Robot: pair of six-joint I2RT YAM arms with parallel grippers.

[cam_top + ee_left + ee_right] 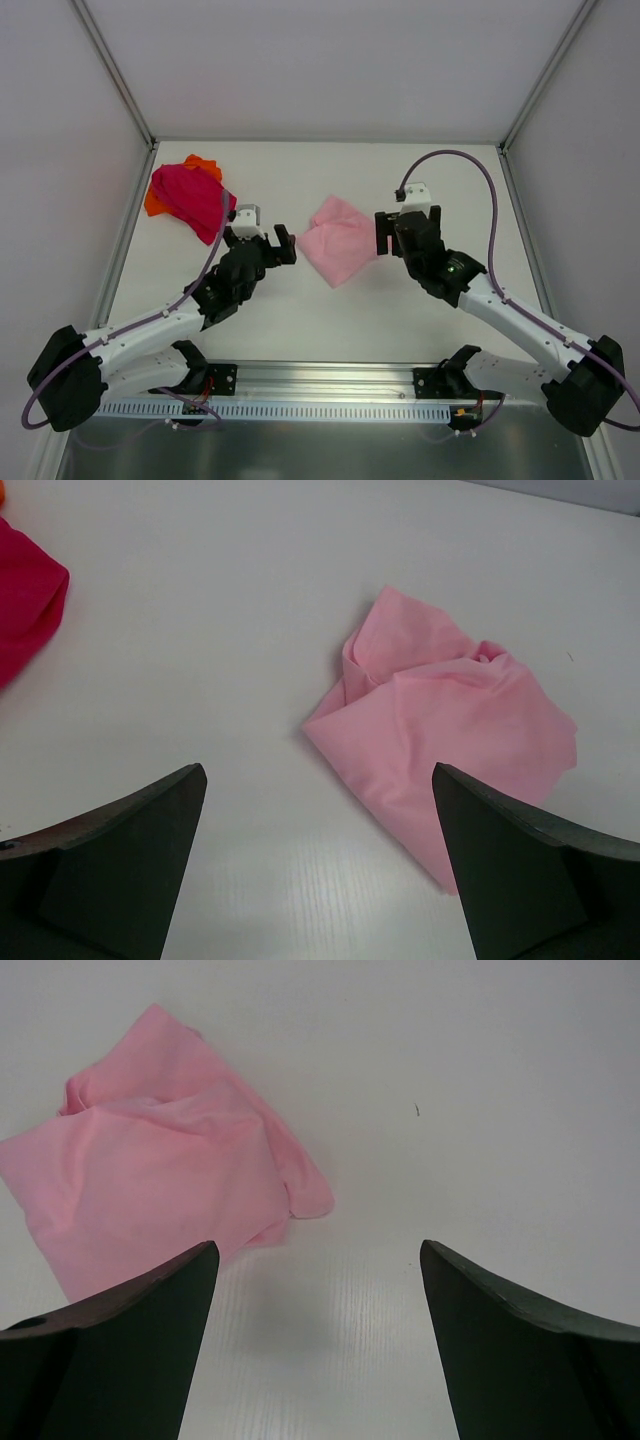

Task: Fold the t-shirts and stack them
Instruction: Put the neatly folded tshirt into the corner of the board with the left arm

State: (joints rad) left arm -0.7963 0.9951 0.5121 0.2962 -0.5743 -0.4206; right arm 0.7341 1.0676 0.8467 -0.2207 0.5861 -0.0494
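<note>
A crumpled light pink t-shirt (340, 241) lies in the middle of the white table, between my two grippers. It also shows as the pink t-shirt (450, 720) in the left wrist view and the pink t-shirt (150, 1180) in the right wrist view. At the back left a magenta t-shirt (190, 196) lies bunched on top of an orange t-shirt (154, 205). My left gripper (262, 240) hovers open just left of the pink shirt, nothing between its fingers (120, 860). My right gripper (405, 228) stands open at the shirt's right edge, also holding nothing.
White walls enclose the table on the left, back and right. The metal rail (320, 385) with both arm bases runs along the near edge. An edge of the magenta t-shirt (25, 600) shows at the far left of the left wrist view.
</note>
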